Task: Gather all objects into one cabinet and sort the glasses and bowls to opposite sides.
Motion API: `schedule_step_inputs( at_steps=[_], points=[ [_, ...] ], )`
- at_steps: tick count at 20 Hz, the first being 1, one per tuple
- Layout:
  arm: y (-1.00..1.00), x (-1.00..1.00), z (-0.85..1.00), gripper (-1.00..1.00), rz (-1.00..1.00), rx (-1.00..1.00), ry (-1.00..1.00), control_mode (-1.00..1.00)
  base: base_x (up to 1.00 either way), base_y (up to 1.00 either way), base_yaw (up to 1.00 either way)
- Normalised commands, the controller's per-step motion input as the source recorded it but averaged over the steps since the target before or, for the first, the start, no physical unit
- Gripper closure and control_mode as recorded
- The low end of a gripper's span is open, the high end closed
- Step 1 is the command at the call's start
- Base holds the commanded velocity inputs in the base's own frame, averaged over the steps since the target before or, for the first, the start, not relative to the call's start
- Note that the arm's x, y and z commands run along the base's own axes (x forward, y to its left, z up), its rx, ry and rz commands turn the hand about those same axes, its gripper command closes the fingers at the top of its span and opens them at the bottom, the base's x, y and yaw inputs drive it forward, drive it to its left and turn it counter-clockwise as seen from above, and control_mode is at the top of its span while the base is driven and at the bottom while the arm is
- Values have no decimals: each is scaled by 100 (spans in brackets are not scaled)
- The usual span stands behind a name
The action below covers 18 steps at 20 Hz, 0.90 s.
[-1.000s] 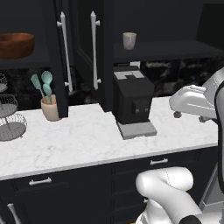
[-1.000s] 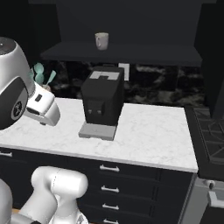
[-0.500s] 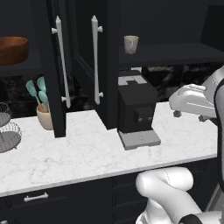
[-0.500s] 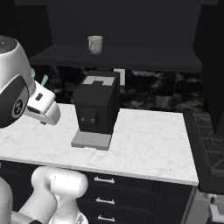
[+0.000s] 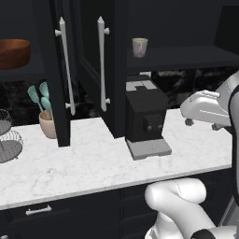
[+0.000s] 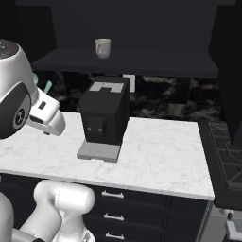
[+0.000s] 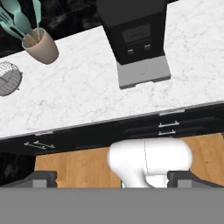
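Mug (image 5: 139, 46) on shelf, above gripper (image 5: 200, 122)

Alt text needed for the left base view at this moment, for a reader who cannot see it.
A pale mug stands alone on the dark shelf of an open black wall cabinet, above a black coffee machine on a white marble counter. To the left, a reddish-brown wooden bowl sits on another shelf, beyond two doors with white bar handles.

Kitchen: marble counter (image 5: 84, 163), black cabinets (image 5: 88, 60), coffee machine (image 5: 144, 116), utensil pot (image 5: 48, 125), stove (image 6: 226, 160)
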Motion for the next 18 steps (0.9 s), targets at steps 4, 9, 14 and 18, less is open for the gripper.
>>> schedule_step_inputs(
  at_steps=[4,9,14,18],
  points=[
    [-3,32,4,-100,-5,0,-13,-100,0,0,0],
    [5,35,30,-100,-7,-4,-7,-100,0,0,0],
    [-5,18,44,-100,-1,15,0,-100,0,0,0],
    [-11,4,38,-100,0,14,0,-100,0,0,0]
  ],
)
